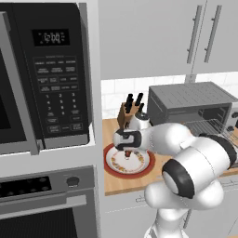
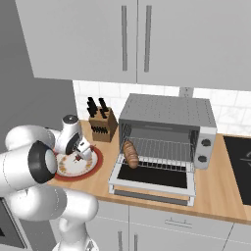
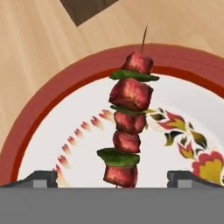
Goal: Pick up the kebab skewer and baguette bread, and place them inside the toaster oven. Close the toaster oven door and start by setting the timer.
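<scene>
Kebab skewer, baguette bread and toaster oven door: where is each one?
Kebab skewer of dark red chunks [image 3: 127,122], hand view: middle chunk.
Stubby brown baguette bread [image 2: 131,154], right base view: crust centre.
Dropped-open dark-glass toaster oven door [image 2: 152,177], right base view: window pane.

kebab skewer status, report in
End effector open, poised over the kebab skewer, not gripping. Skewer lying on the red-rimmed plate. Baguette on the toaster oven rack, door down. Nothing in the way.
</scene>
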